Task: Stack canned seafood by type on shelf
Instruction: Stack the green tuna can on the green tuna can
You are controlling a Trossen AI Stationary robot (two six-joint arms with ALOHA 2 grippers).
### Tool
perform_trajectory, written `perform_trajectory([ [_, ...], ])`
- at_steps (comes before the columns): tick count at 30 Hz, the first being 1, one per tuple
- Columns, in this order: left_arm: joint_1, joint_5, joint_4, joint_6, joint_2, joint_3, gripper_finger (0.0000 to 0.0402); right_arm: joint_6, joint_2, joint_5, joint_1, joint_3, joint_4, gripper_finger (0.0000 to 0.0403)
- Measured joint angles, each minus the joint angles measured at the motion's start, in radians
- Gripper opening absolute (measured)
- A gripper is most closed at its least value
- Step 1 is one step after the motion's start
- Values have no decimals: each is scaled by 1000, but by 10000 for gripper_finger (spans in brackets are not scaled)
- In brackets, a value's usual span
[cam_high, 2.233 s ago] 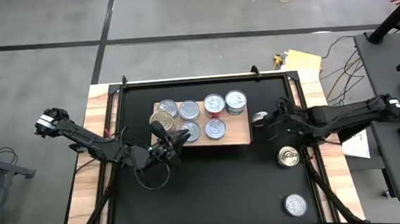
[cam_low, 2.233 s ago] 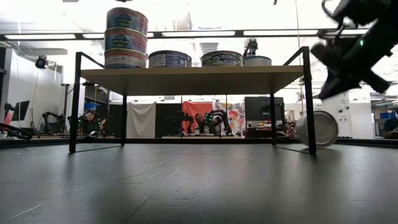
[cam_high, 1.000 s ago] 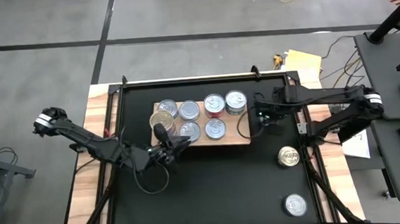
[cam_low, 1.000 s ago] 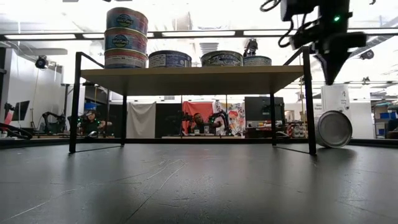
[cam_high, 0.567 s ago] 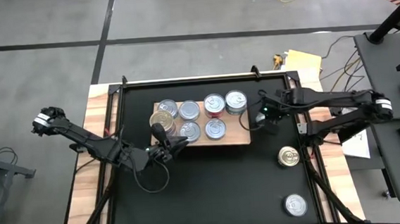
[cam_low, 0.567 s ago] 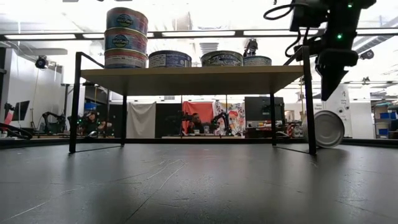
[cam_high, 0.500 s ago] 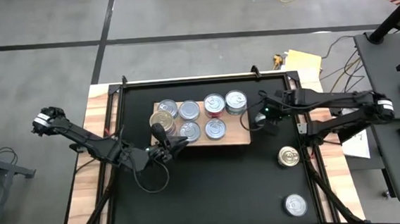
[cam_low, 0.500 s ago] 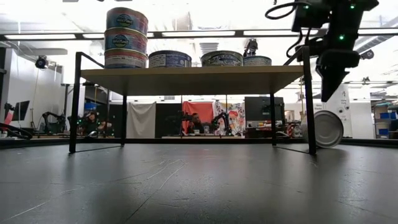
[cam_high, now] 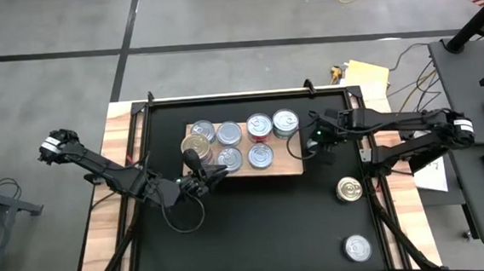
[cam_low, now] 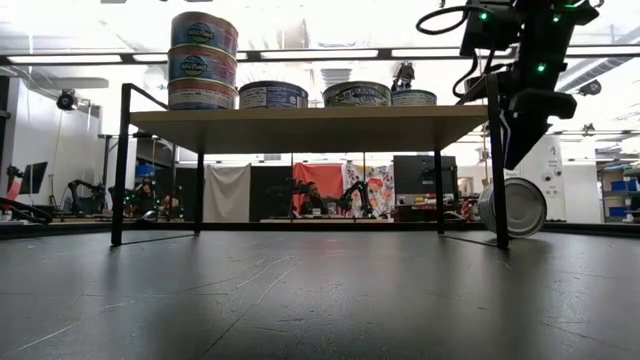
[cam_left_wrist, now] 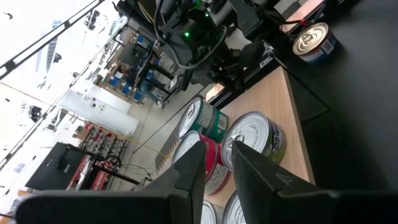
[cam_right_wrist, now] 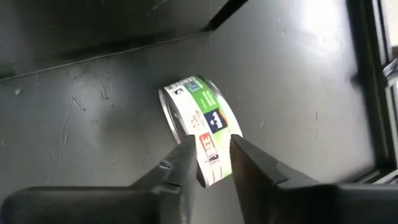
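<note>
Beside the shelf [cam_high: 291, 167], a green-and-white-labelled tin [cam_right_wrist: 200, 130] on edge is ungripped, below the right gripper [cam_right_wrist: 208, 163]; label text unreadable.

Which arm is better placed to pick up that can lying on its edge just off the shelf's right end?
Right. The right gripper hangs directly over the tipped can, fingertips still above it. The left gripper sits at the shelf's far end.

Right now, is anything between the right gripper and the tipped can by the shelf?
Nothing visible. The can stands on its edge on the mat, just past the right gripper, with a clear gap between them. The shelf is off to one side, not in the path.
</note>
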Motion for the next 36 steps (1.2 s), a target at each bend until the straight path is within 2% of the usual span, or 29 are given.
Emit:
perform_trajectory([
  [11, 2, 0, -2, 3, 1, 0, 63, -192, 48, -26, -41, 8, -3, 229],
  [18, 7, -5, -10, 3, 1, 0, 63, -238, 95, -45, -96, 8, -4, 268],
  [24, 8, -7, -18, 0, 1, 0, 63, -254, 142, -107, -116, 8, -2, 251],
  [28, 8, -8, -18, -9, 1, -6, 63, -257, 149, -107, -116, 8, -2, 202],
  [32, 8, -8, -23, -19, 1, -6, 63, -256, 139, -108, -116, 8, -19, 132],
  [36, 8, -4, -25, -19, 1, -6, 63, -246, 109, -108, -116, 8, -36, 125],
])
